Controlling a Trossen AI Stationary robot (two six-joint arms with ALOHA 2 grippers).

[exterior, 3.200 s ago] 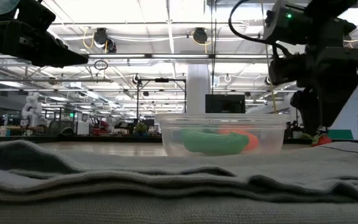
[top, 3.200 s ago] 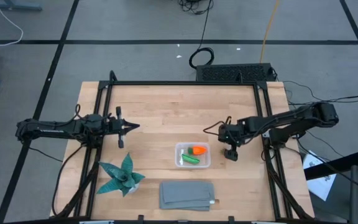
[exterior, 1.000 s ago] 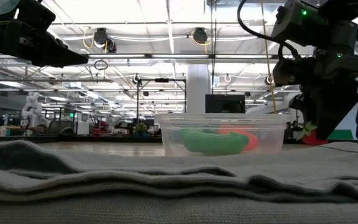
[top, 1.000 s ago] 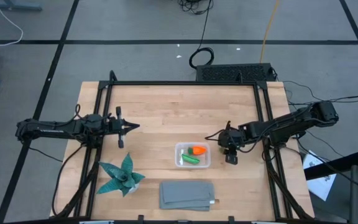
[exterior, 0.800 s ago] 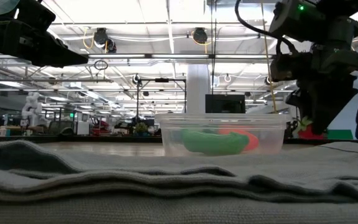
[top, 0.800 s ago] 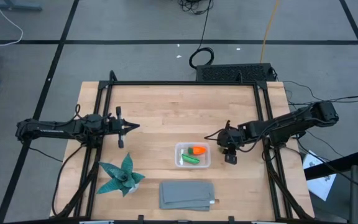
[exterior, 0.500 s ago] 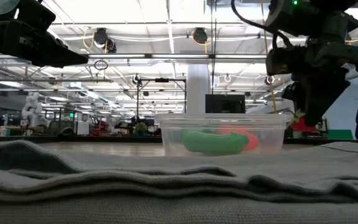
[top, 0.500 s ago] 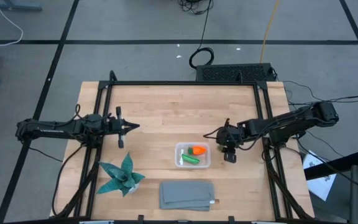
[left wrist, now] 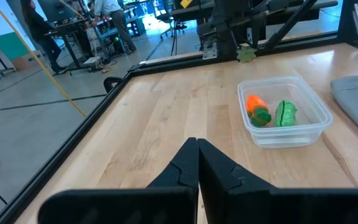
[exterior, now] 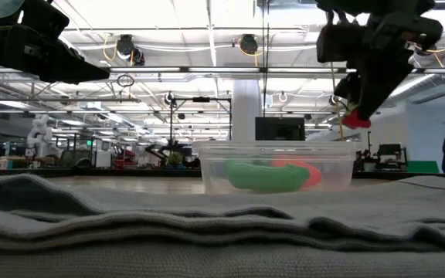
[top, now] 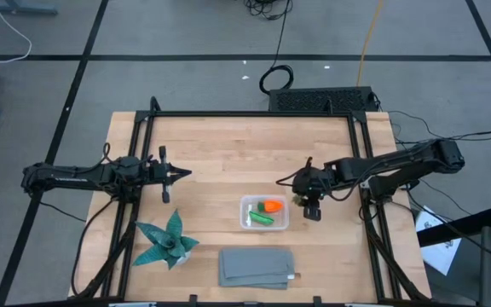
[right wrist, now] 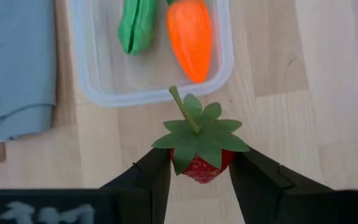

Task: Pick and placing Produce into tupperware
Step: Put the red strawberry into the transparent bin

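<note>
R gripper (right wrist: 199,163) is part open, fingers clamped on the red strawberry (right wrist: 201,165) w/ green leaf top, in the air just beside the clear tupperware (top: 263,213), above the table (top: 228,162). Inside the tupperware lie the orange carrot (right wrist: 190,36) and green pod (right wrist: 137,25). L gripper (top: 176,174) is fully closed, holds nothing, well apart at the table's left side.

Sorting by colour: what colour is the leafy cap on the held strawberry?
Green, clearest in the right wrist view.
</note>
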